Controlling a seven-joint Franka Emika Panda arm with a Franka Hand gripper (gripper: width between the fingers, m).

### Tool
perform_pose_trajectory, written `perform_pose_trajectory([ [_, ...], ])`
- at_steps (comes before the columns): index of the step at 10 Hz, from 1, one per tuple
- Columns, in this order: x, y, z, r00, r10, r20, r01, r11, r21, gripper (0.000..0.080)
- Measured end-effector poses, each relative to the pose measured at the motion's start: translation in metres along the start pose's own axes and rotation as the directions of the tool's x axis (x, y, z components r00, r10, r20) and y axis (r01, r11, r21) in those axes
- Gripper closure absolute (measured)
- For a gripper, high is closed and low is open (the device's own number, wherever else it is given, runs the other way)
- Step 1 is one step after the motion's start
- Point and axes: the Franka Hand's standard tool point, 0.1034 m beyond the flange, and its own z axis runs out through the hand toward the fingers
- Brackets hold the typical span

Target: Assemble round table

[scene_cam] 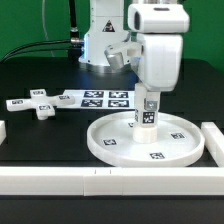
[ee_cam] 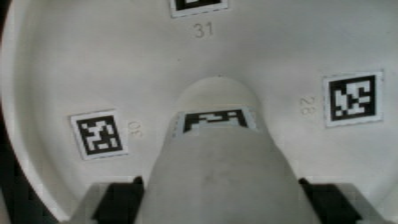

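Note:
The large round rimmed disc (scene_cam: 150, 142) lies flat on the black table at the front, its tags facing up. My gripper (scene_cam: 148, 108) is shut on the short cylinder post (scene_cam: 147, 116) and holds it upright over the middle of the disc; I cannot tell whether its lower end touches the disc. In the wrist view the post (ee_cam: 217, 150) runs between my two dark fingers (ee_cam: 119, 202), over the disc (ee_cam: 107, 70). The cross-shaped four-arm piece (scene_cam: 36, 104) lies on the table at the exterior view's left, apart from the disc.
The marker board (scene_cam: 98, 98) lies flat behind the disc. Long white border bars run along the front edge (scene_cam: 90, 180) and at the exterior view's right (scene_cam: 213, 140). The arm's base (scene_cam: 105, 45) stands at the back.

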Motion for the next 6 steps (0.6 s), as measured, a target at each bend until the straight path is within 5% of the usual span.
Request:
perform_pose_trajectory([
  [2, -0.0071, 0.0006, 0.0002, 0.974, 0.227, -0.005, -0.227, 0.974, 0.004, 0.0390],
  [6, -0.0076, -0.0042, 0.0016, 0.775, 0.632, -0.016, -0.631, 0.775, 0.025, 0.0390],
])
